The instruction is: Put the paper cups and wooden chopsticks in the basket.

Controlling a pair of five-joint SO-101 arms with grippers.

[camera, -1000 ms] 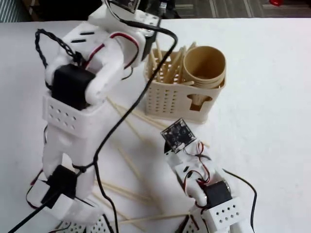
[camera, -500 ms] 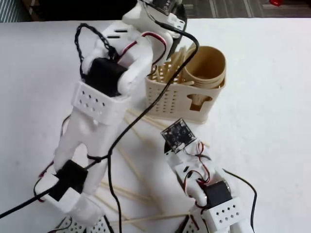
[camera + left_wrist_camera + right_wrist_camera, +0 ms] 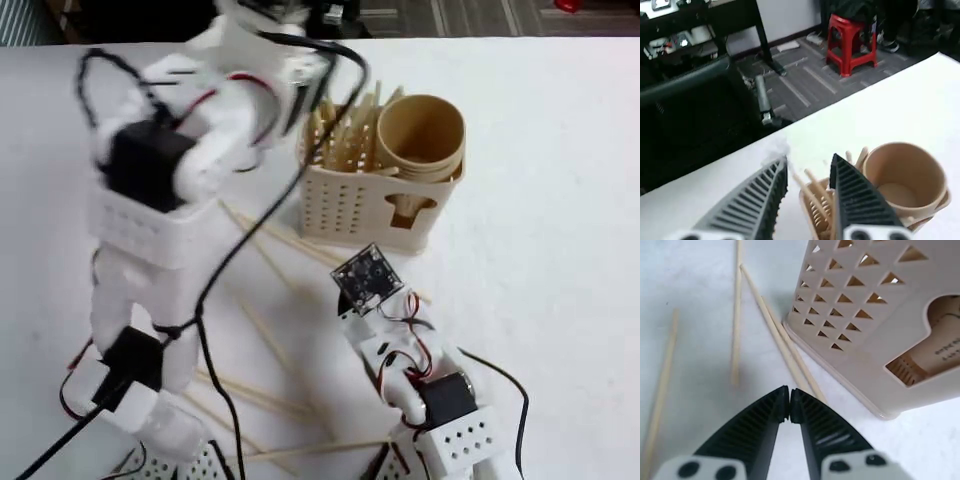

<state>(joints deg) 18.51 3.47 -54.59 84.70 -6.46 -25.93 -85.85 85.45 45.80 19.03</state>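
Note:
A cream perforated basket (image 3: 365, 205) stands at the middle of the table. It holds stacked paper cups (image 3: 420, 135) and several upright wooden chopsticks (image 3: 345, 140). More chopsticks (image 3: 262, 338) lie loose on the table in front of it. My left gripper (image 3: 809, 162) hangs open and empty above the basket's chopstick side, with the cups (image 3: 905, 175) beside it. My right gripper (image 3: 789, 391) is shut on nothing, low over the table, its tips just short of a pair of chopsticks (image 3: 785, 345) that lie against the basket (image 3: 865, 315).
The left arm (image 3: 160, 180) and its black cable (image 3: 250, 240) cross the table's left half above the loose chopsticks. The right arm (image 3: 400, 350) sits near the front edge. White table (image 3: 560, 250) stretches open to the right. A red stool (image 3: 852, 35) stands on the floor beyond.
The left arm swung right toward the basket, then back to the left. The right arm and the basket have not moved.

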